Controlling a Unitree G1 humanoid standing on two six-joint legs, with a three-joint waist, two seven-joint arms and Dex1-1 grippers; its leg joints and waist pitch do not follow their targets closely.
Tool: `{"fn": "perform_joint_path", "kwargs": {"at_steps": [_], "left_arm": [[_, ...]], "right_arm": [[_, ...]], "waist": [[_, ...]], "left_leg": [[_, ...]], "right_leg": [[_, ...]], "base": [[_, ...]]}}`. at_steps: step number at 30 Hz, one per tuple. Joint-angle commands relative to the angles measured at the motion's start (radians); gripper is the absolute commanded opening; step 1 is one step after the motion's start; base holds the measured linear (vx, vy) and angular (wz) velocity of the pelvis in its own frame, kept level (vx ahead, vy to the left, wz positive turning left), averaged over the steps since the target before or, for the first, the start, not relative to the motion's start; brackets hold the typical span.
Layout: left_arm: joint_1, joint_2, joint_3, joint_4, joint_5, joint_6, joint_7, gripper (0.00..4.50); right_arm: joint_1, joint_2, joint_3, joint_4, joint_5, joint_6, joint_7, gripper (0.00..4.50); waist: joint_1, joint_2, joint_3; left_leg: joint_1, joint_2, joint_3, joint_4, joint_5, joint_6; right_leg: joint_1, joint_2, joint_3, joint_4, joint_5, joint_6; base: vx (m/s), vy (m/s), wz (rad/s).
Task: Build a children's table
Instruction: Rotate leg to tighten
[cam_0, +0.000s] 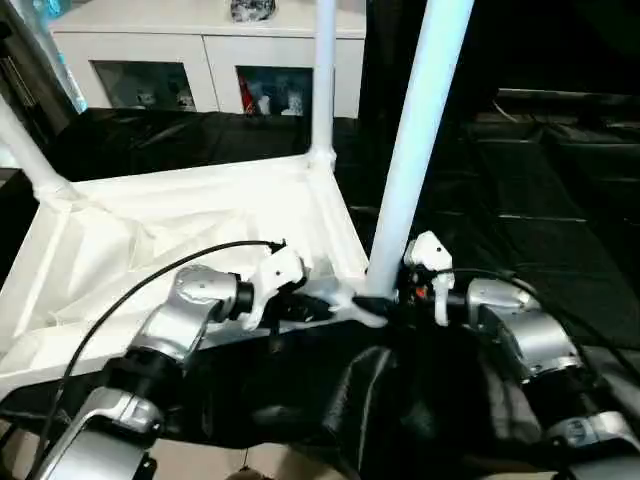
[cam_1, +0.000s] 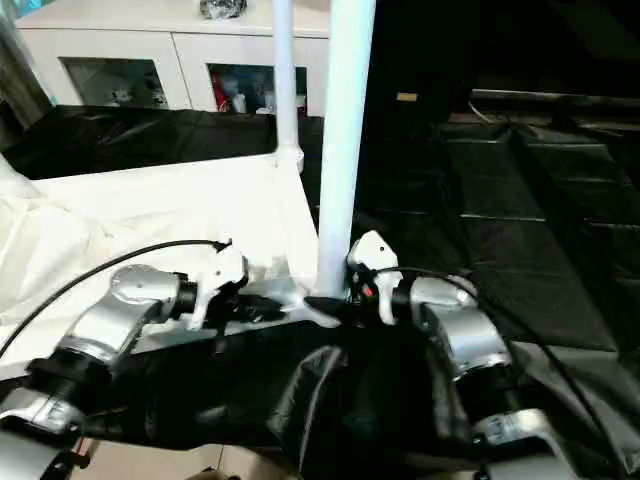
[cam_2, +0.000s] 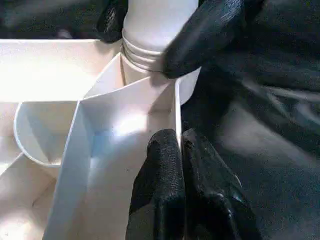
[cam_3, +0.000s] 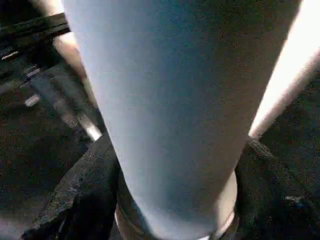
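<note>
Black cloth (cam_0: 520, 200); cabinet (cam_0: 200, 60) compartments hold unclear items; upturned table (cam_0: 200, 230), 3 legs upright.

One upturned table, three legs standing, two tools.

One children's table (cam_0: 180, 235) lying underside up on black sheeting. Three white legs visible: near-corner leg (cam_0: 415, 140), far-corner leg (cam_0: 323, 80), slanting leg (cam_0: 25, 150) at the far left corner. Two tools: left tool (cam_0: 300, 300) and right tool (cam_0: 385, 300). One white cabinet (cam_0: 205, 55) behind, two glass-fronted compartments counted.
</note>
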Motion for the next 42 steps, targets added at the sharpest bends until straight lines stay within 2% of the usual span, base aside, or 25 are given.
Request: {"fn": "perform_joint_path", "kwargs": {"at_steps": [1, 2, 3, 4, 8, 11, 12, 14, 15, 16, 19, 20, 24, 28, 31, 33, 36, 37, 39, 41, 42], "left_arm": [[-0.043, -0.045, 0.034, 0.009, -0.018, -0.007, 0.084, 0.00], [-0.067, -0.075, 0.039, 0.037, -0.007, -0.009, 0.141, 0.00], [-0.074, -0.083, 0.040, 0.044, -0.004, -0.008, 0.155, 0.00], [-0.098, -0.116, 0.040, 0.069, 0.011, -0.005, 0.211, 0.00], [-0.139, -0.170, 0.038, 0.117, 0.031, -0.012, 0.294, 0.00], [-0.147, -0.185, 0.034, 0.123, 0.032, -0.016, 0.300, 0.00], [-0.146, -0.190, 0.028, 0.121, 0.031, -0.026, 0.285, 0.00], [-0.134, -0.182, 0.022, 0.109, 0.029, -0.041, 0.252, 0.00], [-0.133, -0.181, 0.022, 0.109, 0.029, -0.042, 0.250, 0.00], [-0.121, -0.170, 0.020, 0.099, 0.019, -0.050, 0.218, 0.00], [-0.102, -0.149, 0.016, 0.078, 0.009, -0.056, 0.178, 0.00], [-0.080, -0.123, 0.012, 0.054, -0.002, -0.059, 0.134, 0.00], [-0.056, -0.088, 0.010, 0.026, -0.013, -0.064, 0.075, 0.00], [-0.036, -0.046, 0.017, 0.004, -0.027, -0.066, 0.003, 0.00], [-0.030, -0.029, 0.020, -0.005, -0.037, -0.057, -0.023, 0.00], [-0.014, 0.017, 0.012, -0.032, -0.045, -0.037, -0.100, 0.00], [-0.008, 0.031, 0.009, -0.040, -0.046, -0.028, -0.119, 0.00], [-0.004, 0.038, 0.006, -0.047, -0.047, -0.026, -0.133, 0.00], [0.001, 0.047, 0.009, -0.055, -0.054, -0.021, -0.148, 0.00], [0.005, 0.053, 0.007, -0.065, -0.061, -0.008, -0.165, 0.00], [0.007, 0.055, 0.006, -0.070, -0.062, -0.004, -0.170, 0.00]], "right_arm": [[0.001, 0.049, 0.019, 0.032, -0.004, 0.033, -0.058, 2.72], [-0.016, 0.094, -0.002, 0.078, -0.019, 0.031, -0.165, 2.72], [-0.021, 0.105, -0.008, 0.090, -0.022, 0.032, -0.193, 2.72], [-0.044, 0.154, -0.035, 0.142, -0.021, 0.044, -0.300, 2.72], [-0.082, 0.231, -0.056, 0.190, -0.039, 0.063, -0.445, 2.72], [-0.098, 0.249, -0.036, 0.205, -0.067, 0.044, -0.469, 2.72], [-0.108, 0.261, -0.031, 0.208, -0.073, 0.014, -0.464, 2.72], [-0.104, 0.258, -0.047, 0.193, -0.038, -0.007, -0.405, 2.72], [-0.103, 0.257, -0.048, 0.191, -0.036, -0.007, -0.400, 3.06], [-0.097, 0.248, -0.058, 0.175, -0.012, 0.004, -0.355, 3.40], [-0.084, 0.220, -0.050, 0.145, 0.006, 0.017, -0.286, 3.43], [-0.068, 0.175, -0.015, 0.121, -0.011, -0.001, -0.226, 3.82], [-0.051, 0.120, 0.003, 0.091, -0.015, -0.021, -0.135, 3.99], [-0.026, 0.046, 0.020, 0.035, -0.002, -0.043, 0.000, 3.99], [-0.014, 0.016, 0.029, 0.007, 0.012, -0.025, 0.064, 3.99], [0.012, -0.044, 0.049, -0.038, 0.031, -0.013, 0.175, 3.99], [0.017, -0.057, 0.053, -0.046, 0.033, -0.004, 0.194, 3.99], [0.018, -0.059, 0.051, -0.047, 0.036, -0.006, 0.197, 3.82], [0.018, -0.061, 0.045, -0.049, 0.046, -0.001, 0.201, 3.82], [0.019, -0.061, 0.042, -0.052, 0.051, 0.004, 0.204, 3.54], [0.021, -0.061, 0.043, -0.056, 0.051, 0.007, 0.207, 3.54]], "waist": [[-0.003, -0.013, -0.059], [-0.007, -0.014, -0.060], [-0.008, -0.013, -0.061], [-0.009, -0.010, -0.060], [-0.018, -0.011, -0.061], [-0.018, -0.011, -0.063], [-0.018, -0.005, -0.065], [-0.018, -0.008, -0.065], [-0.018, -0.008, -0.064], [-0.018, -0.008, -0.065], [-0.016, -0.008, -0.065], [-0.014, -0.010, -0.065], [-0.015, -0.008, -0.063], [-0.010, -0.007, -0.062], [-0.004, -0.007, -0.063], [0.003, -0.006, -0.065], [0.005, -0.005, -0.064], [0.005, -0.006, -0.064], [0.005, -0.005, -0.062], [0.005, -0.005, -0.063], [0.005, -0.006, -0.062]], "left_leg": [[0.008, 0.025, -0.003, -0.065, -0.242, 0.033], [0.007, 0.022, -0.003, -0.065, -0.243, 0.027], [0.006, 0.021, -0.004, -0.065, -0.238, 0.023], [0.009, 0.021, -0.005, -0.066, -0.244, 0.018], [0.007, 0.018, -0.004, -0.065, -0.240, 0.018], [0.005, 0.020, -0.004, -0.063, -0.230, 0.027], [0.005, 0.020, -0.003, -0.062, -0.219, 0.035], [0.005, 0.019, -0.003, -0.062, -0.219, 0.042], [0.004, 0.020, -0.003, -0.062, -0.221, 0.045], [0.004, 0.019, -0.003, -0.062, -0.224, 0.049], [0.003, 0.021, -0.003, -0.061, -0.215, 0.062], [0.003, 0.023, -0.003, -0.061, -0.212, 0.064], [0.004, 0.024, -0.002, -0.062, -0.224, 0.065], [0.005, 0.027, -0.002, -0.063, -0.239, 0.064], [0.004, 0.029, -0.001, -0.062, -0.228, 0.070], [0.004, 0.029, -0.001, -0.060, -0.205, 0.074], [0.004, 0.030, 0.001, -0.060, -0.208, 0.081], [0.005, 0.030, 0.001, -0.060, -0.214, 0.080], [0.007, 0.030, -0.001, -0.063, -0.239, 0.063], [0.008, 0.031, -0.001, -0.064, -0.240, 0.055], [0.008, 0.030, -0.001, -0.064, -0.238, 0.055]], "right_leg": [[0.048, -0.059, 0.040, -0.082, -0.317, -0.187], [0.048, -0.059, 0.040, -0.083, -0.328, -0.180], [0.048, -0.061, 0.040, -0.082, -0.330, -0.177], [0.047, -0.060, 0.039, -0.084, -0.337, -0.174], [0.047, -0.057, 0.041, -0.084, -0.312, -0.178], [0.050, -0.059, 0.041, -0.080, -0.273, -0.186], [0.051, -0.058, 0.041, -0.078, -0.240, -0.195], [0.053, -0.058, 0.040, -0.078, -0.226, -0.202], [0.054, -0.059, 0.040, -0.078, -0.228, -0.202], [0.055, -0.059, 0.040, -0.078, -0.230, -0.204], [0.057, -0.058, 0.040, -0.076, -0.209, -0.210], [0.058, -0.059, 0.039, -0.073, -0.204, -0.217], [0.055, -0.059, 0.039, -0.076, -0.224, -0.220], [0.055, -0.058, 0.039, -0.076, -0.238, -0.216], [0.056, -0.058, 0.039, -0.073, -0.222, -0.221], [0.057, -0.058, 0.039, -0.069, -0.190, -0.227], [0.054, -0.057, 0.038, -0.069, -0.186, -0.235], [0.053, -0.057, 0.038, -0.071, -0.196, -0.235], [0.052, -0.059, 0.038, -0.074, -0.247, -0.225], [0.051, -0.058, 0.039, -0.073, -0.246, -0.224], [0.050, -0.057, 0.039, -0.073, -0.243, -0.224]], "base": [[0.000, 0.000, 0.00], [0.000, 0.000, 0.00], [0.000, 0.000, 0.00], [0.000, 0.000, 0.00], [0.000, 0.000, 0.00], [0.000, 0.000, 0.00], [0.000, 0.000, 0.00], [0.000, 0.000, 0.00], [0.000, 0.000, 0.00], [0.000, 0.000, 0.00], [0.000, 0.000, 0.00], [0.000, 0.000, 0.00], [0.000, 0.000, 0.00], [0.000, 0.000, 0.00], [0.000, 0.000, 0.00], [0.000, 0.000, 0.00], [0.000, 0.000, 0.00], [0.000, 0.000, 0.00], [0.000, 0.000, 0.00], [0.000, 0.000, 0.00], [0.000, 0.000, 0.00]]}}
